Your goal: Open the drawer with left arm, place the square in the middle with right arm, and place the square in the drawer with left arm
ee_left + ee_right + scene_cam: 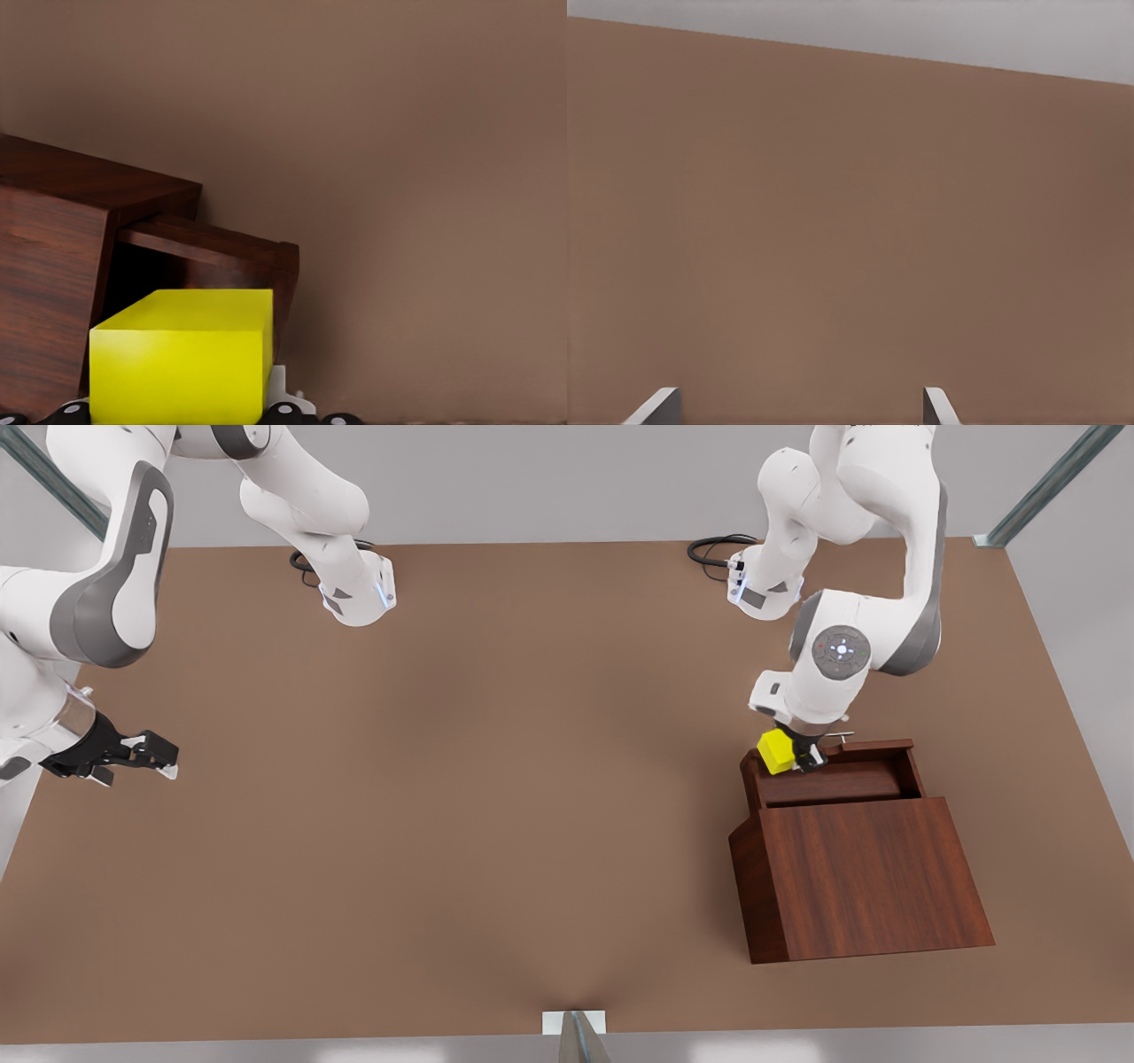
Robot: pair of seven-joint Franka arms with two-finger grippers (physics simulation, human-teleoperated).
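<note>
Brown table (496, 797) lay bare across its middle, so I judged the relay step already behind me. The cabinet (873, 877) stood at the front view's right with the drawer (837, 779) pulled open. My left gripper (802, 755) hung over the drawer's near corner, jaws pinching the square (777, 751), not yet released; only the drop remained. My right gripper (151, 757) waited well apart at the front view's left, jaws spread and empty.
</note>
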